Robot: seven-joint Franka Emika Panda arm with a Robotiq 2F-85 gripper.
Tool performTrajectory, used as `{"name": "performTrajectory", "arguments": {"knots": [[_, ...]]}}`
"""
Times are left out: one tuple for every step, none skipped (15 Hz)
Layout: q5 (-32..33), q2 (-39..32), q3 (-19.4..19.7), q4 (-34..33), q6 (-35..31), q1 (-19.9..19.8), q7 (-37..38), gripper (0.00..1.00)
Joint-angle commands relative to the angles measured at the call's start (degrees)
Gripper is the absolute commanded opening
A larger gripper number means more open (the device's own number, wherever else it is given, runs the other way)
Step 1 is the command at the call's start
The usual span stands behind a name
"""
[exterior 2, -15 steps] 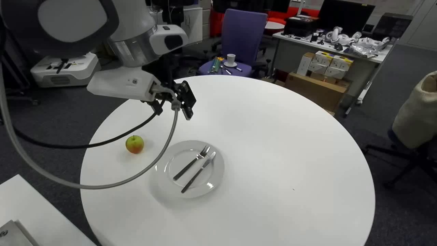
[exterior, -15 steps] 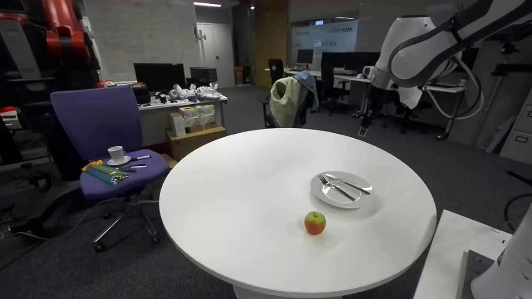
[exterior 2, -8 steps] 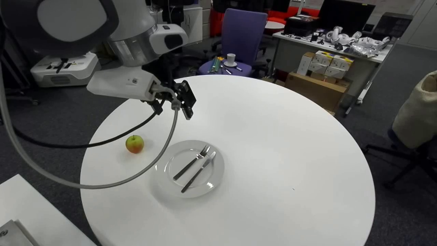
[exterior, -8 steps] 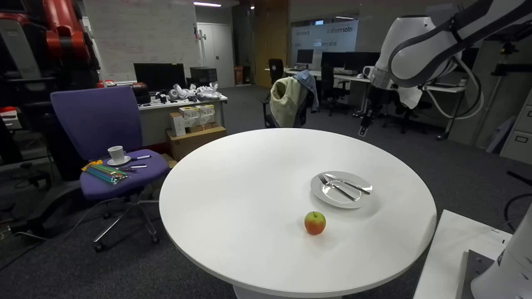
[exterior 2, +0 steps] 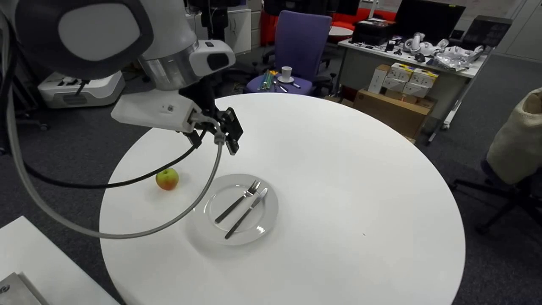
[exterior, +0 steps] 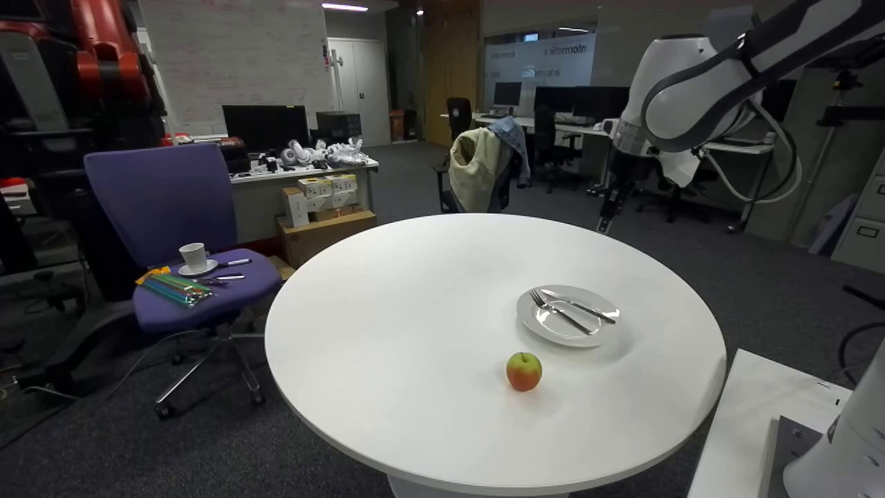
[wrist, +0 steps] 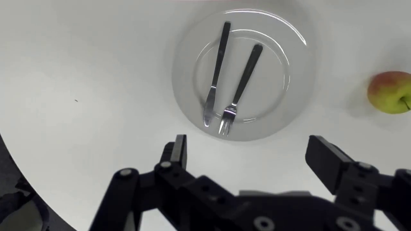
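Glass panel (exterior: pixel 541 63): "informatics", repeated (letters blurred, partly cut off). Whiteboard (exterior: pixel 238 62): faint scribbles, unreadable. Boxes (exterior 2: pixel 400 73): print too small.

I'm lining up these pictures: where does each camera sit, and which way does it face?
An exterior view: raised beside the table, looking across it; arm and base show at right.
An exterior view: raised near the arm, which fills the upper left, looking down over the plate toward the purple chair.
Wrist view: on the wrist, facing down at fork and knife; the open gripper shows below.
Both exterior views share apple and purple chair.
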State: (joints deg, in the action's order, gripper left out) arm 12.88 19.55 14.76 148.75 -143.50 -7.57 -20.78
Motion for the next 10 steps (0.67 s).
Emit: {"name": "performTrajectory", "arguments": {"knots": [[-1.55, -3.11, 0.52, -0.71, -0.69, -0.32, -2.28, 1.0], [-1.59, -4.05, 0.62, -0.73, -1.18, -0.41, -2.38, 1.0], [-1.54, -4.95, 0.7, -0.76, -1.92, -0.57, -2.29, 1.0], [-0.82, -5.89, 0.52, -0.86, -2.8, -0.99, -1.57, 1.0], [0.2, -7.09, 0.18, -0.82, -5.34, -1.63, 0.14, 1.0], [-0.16, -8.2, 0.31, -0.88, -7.45, -1.64, 0.07, 1.0], [-0.2, -9.48, 0.27, -1.05, -9.73, -1.91, 0.34, 1.0], [-0.55, -11.02, 0.21, -1.28, -11.98, -2.05, 0.65, 1.0], [-0.93, -12.65, 0.22, -1.59, -14.21, -2.18, 0.8, 1.0], [-1.79, -14.04, 0.25, -1.97, -15.49, -2.13, 0.54, 1.0]]}}
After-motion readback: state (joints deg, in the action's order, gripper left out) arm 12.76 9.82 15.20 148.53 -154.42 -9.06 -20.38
